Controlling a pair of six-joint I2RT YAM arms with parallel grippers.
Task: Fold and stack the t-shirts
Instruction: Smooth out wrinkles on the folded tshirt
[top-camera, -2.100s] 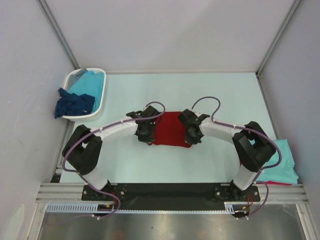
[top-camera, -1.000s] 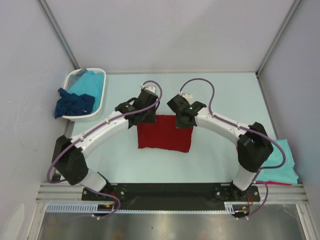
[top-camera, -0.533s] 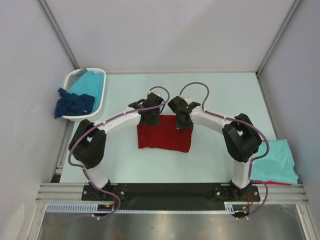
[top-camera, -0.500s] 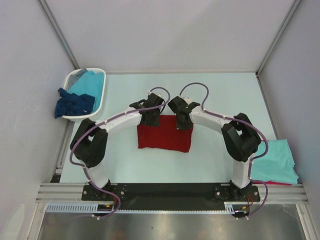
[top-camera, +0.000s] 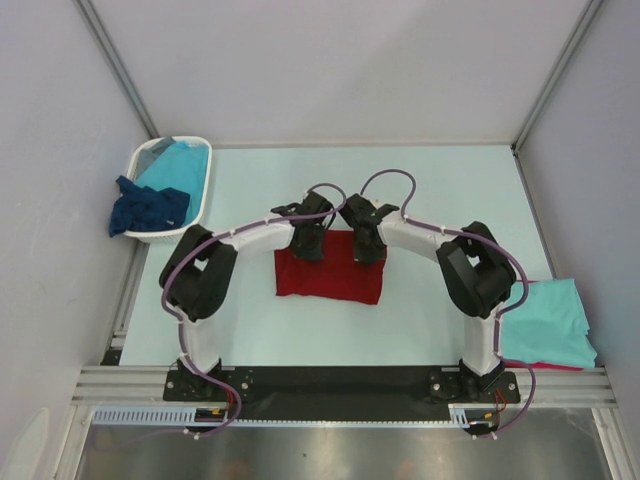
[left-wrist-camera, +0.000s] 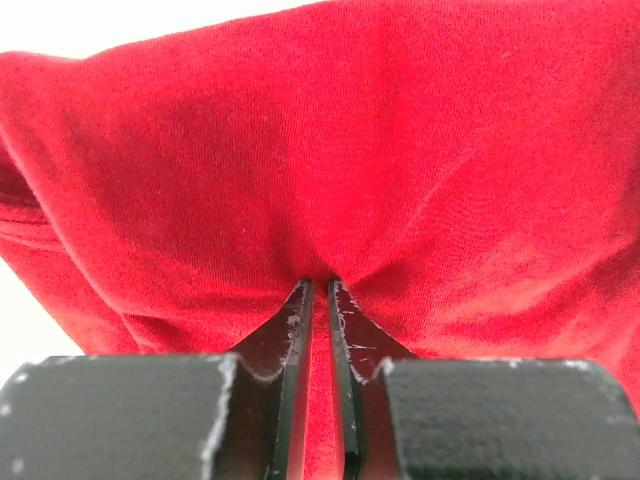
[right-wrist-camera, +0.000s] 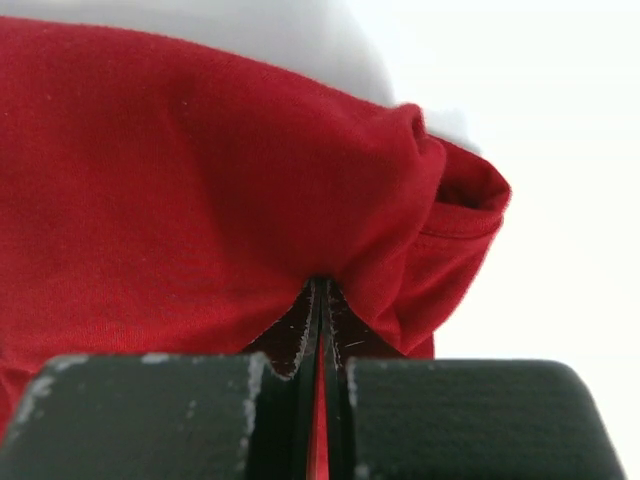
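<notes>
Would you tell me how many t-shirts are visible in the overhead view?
5: a dark red t-shirt mid-table, a turquoise t-shirt in the basket, a navy t-shirt draped over its rim, a second turquoise t-shirt at the right edge atop a red one. Others may be hidden.

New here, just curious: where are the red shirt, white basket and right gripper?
red shirt (top-camera: 330, 280): top view, its flat middle.
white basket (top-camera: 204, 195): top view, its right rim.
right gripper (right-wrist-camera: 320, 290): right wrist view, between its fingertips.

1. Top view: bright, even lighting; only faint shadows are cast on the table (top-camera: 430, 190).
2. Wrist views: backgrounds are blown out white; the dark red t-shirt (left-wrist-camera: 350, 150) weave is resolved sharply.
</notes>
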